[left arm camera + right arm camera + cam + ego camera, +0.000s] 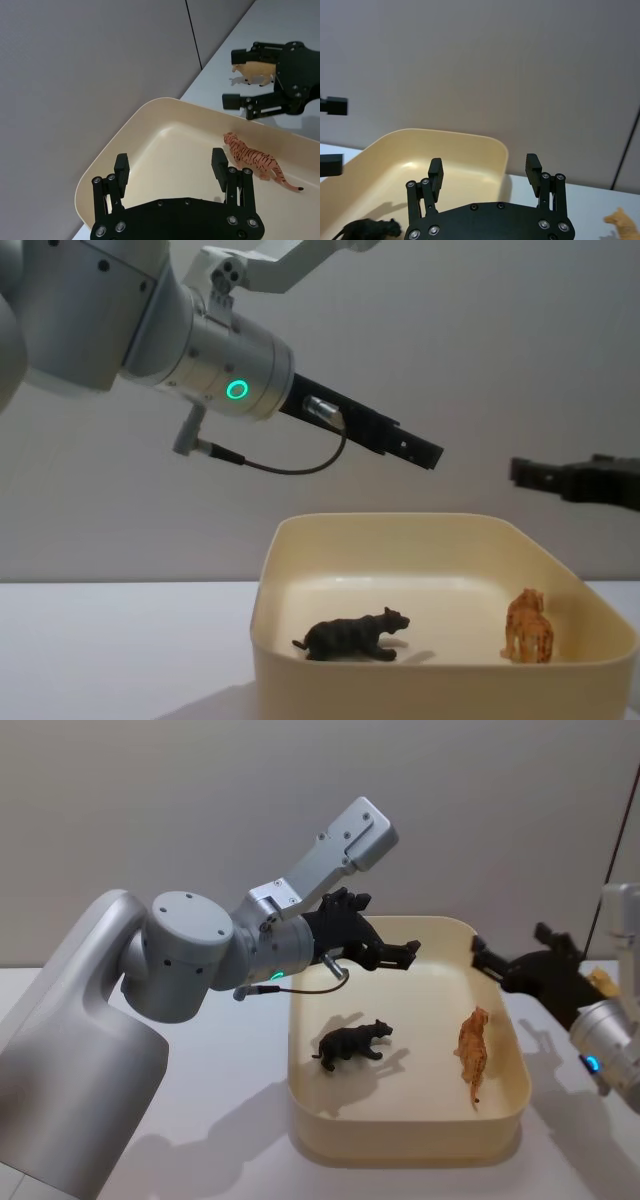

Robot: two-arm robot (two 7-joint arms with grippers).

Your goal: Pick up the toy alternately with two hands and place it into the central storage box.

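Left pincer [170, 162] and right pincer [484, 165] hang open, empty, by the storage box [400, 1142]. The tan toy [255, 71] beyond looks light, rigid, slick; pinch across its trunk.

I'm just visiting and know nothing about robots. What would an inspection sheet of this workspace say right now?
Surface: white table, smooth.
Job's things: cream storage box holds a black toy animal and an orange tiger, both standing; a tan toy animal stands on the table outside the box, on the right.
Clutter: nothing seen.
Grippers: left gripper open, empty, above the box's far-left part; right gripper open, empty, raised by the box's right side.
Cables: thin black cable loops under the left wrist.
Surroundings: plain grey wall.
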